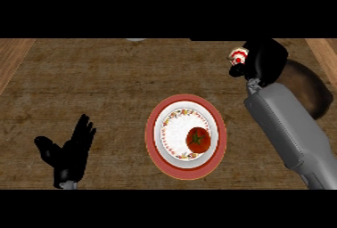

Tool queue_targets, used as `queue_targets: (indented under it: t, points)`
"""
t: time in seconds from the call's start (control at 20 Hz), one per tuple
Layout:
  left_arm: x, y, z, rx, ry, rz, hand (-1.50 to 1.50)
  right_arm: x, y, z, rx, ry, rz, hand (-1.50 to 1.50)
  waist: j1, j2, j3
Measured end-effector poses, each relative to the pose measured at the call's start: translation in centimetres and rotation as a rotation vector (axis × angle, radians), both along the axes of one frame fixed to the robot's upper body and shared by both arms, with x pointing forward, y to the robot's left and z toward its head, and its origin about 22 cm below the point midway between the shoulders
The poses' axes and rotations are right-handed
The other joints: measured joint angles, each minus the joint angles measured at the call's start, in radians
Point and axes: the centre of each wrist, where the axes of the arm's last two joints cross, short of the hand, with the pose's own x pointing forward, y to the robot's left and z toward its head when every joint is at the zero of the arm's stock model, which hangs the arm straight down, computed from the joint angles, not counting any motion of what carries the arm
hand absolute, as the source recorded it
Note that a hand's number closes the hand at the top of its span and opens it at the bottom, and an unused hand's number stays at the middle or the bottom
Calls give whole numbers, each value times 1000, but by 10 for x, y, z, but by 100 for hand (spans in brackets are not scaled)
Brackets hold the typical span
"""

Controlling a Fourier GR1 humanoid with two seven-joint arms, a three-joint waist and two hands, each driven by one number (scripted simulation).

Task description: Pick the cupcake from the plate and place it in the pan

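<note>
My right hand (265, 59) is at the upper right with its fingers curled round the cupcake (237, 56), whose white and red top pokes out at the hand's left side. The hand hangs over the far left rim of the dark brown pan (310, 88), which my right forearm and hand partly hide. In the middle of the counter lies the red-rimmed plate (187, 101) with a patterned white centre. My left hand (69, 153) rests open at the lower left, fingers up.
A red tomato (198, 139) lies on the plate's right half. Lighter wooden strips run along the counter's left and right sides. A pale object (135, 39) shows at the counter's far edge.
</note>
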Motion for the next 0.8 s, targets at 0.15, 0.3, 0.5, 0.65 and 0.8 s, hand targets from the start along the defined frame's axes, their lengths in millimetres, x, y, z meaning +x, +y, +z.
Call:
queue_targets:
  t: [0.15, 0.3, 0.5, 0.65, 0.8]
  points:
    - [-1, -5, 1, -6, -5, -9, 0, 9, -38, -11, -13, -8, -51, 150, 6, 2, 1]
    - [-1, -8, 2, -8, -6, -11, 0, 16, -78, -21, -22, -16, -90, 150, 12, 5, 1]
    - [4, -9, -2, -4, -16, -25, 0, 23, -123, -29, -5, -38, -128, 150, 25, 12, 2]
    - [5, -12, -2, 1, -24, -39, 0, 20, -153, -45, 21, -41, -141, 150, 33, 15, 3]
    - [9, -11, 0, 1, -27, -48, 0, 16, -181, -48, 34, -47, -155, 150, 44, 20, 4]
